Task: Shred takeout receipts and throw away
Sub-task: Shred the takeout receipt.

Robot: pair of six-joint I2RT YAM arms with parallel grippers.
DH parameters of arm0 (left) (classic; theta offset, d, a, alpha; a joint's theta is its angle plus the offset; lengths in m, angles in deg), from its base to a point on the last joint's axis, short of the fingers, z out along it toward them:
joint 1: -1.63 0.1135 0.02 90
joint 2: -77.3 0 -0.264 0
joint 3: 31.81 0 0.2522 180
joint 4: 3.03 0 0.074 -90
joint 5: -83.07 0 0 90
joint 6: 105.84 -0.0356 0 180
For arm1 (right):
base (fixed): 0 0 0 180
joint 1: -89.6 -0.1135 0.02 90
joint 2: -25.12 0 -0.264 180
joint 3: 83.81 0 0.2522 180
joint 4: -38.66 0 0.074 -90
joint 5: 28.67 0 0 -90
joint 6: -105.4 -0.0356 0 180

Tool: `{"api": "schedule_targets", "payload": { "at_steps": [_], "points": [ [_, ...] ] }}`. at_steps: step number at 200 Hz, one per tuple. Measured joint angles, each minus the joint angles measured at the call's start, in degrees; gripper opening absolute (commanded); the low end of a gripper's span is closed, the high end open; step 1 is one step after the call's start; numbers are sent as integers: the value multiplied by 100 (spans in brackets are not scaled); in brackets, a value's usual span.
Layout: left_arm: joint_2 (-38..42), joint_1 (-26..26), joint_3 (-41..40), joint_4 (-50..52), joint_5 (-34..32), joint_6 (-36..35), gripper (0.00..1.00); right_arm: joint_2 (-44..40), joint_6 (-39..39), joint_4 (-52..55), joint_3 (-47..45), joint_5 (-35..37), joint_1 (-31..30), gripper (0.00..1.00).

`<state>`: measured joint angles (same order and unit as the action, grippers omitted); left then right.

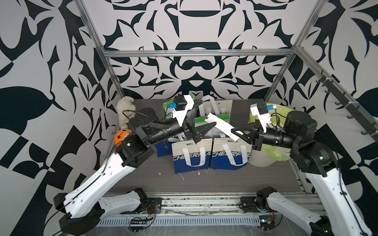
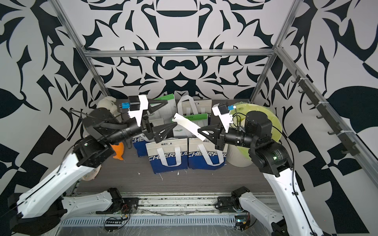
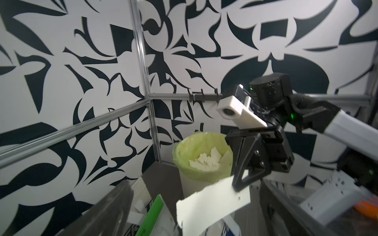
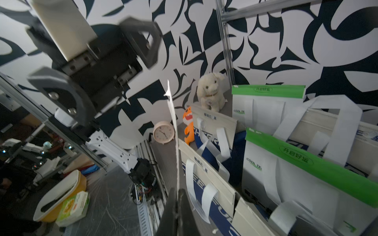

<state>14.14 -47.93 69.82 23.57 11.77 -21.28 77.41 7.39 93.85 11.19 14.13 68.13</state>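
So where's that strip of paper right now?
In both top views the receipt is aloft over the bags, one end pinched in the right claw, near the green-lined bin.

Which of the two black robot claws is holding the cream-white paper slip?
The right gripper, shut on the takeout receipt; the left gripper stands wide open.
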Motion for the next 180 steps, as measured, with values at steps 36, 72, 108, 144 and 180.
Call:
{"api": "schedule_targets", "payload": {
  "at_steps": [36, 72, 108, 144, 180],
  "points": [
    [-780, 393, 1700, 2000, 1447, -721, 80, -50, 420, 651, -20, -149, 0, 0],
    [-1606, 391, 1637, 2608, 2409, -855, 71, -138, 350, 573, -275, -385, 0, 0],
    [-1996, 376, 1202, 2570, 2723, -494, 56, -125, 262, 444, -341, -525, 0, 0],
    [-2011, 308, 1165, 2256, 2898, -208, 49, -122, 175, 306, -387, -544, 0, 0],
    [-1843, 267, 664, 1749, 3005, -2, 35, -122, 149, 240, -400, -546, 0, 0]
  ]
}}
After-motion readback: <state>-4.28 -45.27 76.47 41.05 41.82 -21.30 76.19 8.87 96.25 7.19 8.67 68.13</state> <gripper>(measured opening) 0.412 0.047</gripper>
